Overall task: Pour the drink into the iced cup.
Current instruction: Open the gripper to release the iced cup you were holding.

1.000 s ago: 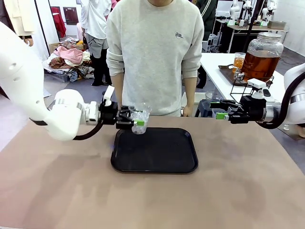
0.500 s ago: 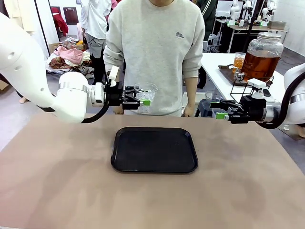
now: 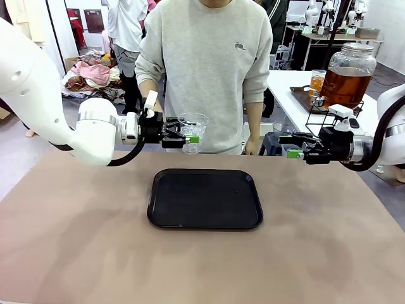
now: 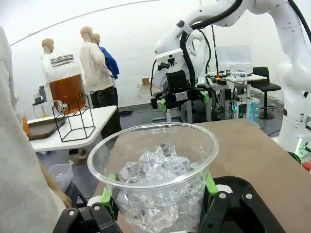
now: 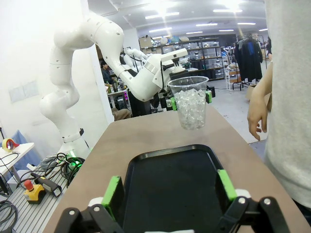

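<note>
The black rectangular plastic tray (image 3: 204,199) lay bare on the brown table (image 3: 76,253), and the table surface around it on every side was open for a reach. Above the tray's far left corner, the left gripper (image 3: 188,135) held a clear plastic cup of ice (image 3: 192,132) in the air, blocking that stretch, with the white left arm (image 3: 44,107) behind it. A person in a grey sweatshirt (image 3: 205,63) stood against the far edge, closing it off. The right gripper (image 3: 285,145), jaws spread, hung over the far right edge. Between the two grippers, air above the tray stood free.
</note>
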`<state>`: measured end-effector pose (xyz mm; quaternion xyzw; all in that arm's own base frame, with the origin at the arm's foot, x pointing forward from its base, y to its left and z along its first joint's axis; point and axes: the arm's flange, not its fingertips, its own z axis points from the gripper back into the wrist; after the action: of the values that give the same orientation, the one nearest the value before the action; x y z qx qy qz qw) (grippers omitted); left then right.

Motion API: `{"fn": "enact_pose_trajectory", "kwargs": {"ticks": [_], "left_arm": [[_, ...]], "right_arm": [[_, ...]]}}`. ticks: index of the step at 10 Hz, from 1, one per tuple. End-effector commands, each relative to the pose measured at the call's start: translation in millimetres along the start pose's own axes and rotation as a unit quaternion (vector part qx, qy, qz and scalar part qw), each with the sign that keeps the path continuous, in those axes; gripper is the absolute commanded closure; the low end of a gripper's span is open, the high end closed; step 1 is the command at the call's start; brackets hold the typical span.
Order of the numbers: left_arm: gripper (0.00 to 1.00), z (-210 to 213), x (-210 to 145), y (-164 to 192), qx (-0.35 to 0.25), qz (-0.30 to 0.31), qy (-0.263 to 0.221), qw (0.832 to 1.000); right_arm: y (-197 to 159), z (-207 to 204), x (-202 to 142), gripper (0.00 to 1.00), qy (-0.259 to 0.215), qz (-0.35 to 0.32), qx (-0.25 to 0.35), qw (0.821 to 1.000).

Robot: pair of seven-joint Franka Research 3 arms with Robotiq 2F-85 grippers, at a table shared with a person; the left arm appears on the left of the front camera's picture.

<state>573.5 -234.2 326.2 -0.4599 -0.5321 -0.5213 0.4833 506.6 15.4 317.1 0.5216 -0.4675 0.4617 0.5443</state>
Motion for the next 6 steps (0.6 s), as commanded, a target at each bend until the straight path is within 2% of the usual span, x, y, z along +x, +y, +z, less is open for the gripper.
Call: {"fn": "enact_pose_trajectory", "kwargs": {"ticks": [1,6], "left_arm": [[0.19,-0.3,5.0,-0.4,0.000,-0.003,-0.001,1.000],[0.19,-0.3,5.0,-0.4,0.000,-0.003,-0.001,1.000]], "right_arm": [[-0.9,-0.4,3.6,0.00,0.003,-0.005,-0.002,1.000],[-0.9,-0.4,3.6,0.00,0.003,-0.005,-0.002,1.000]]}}
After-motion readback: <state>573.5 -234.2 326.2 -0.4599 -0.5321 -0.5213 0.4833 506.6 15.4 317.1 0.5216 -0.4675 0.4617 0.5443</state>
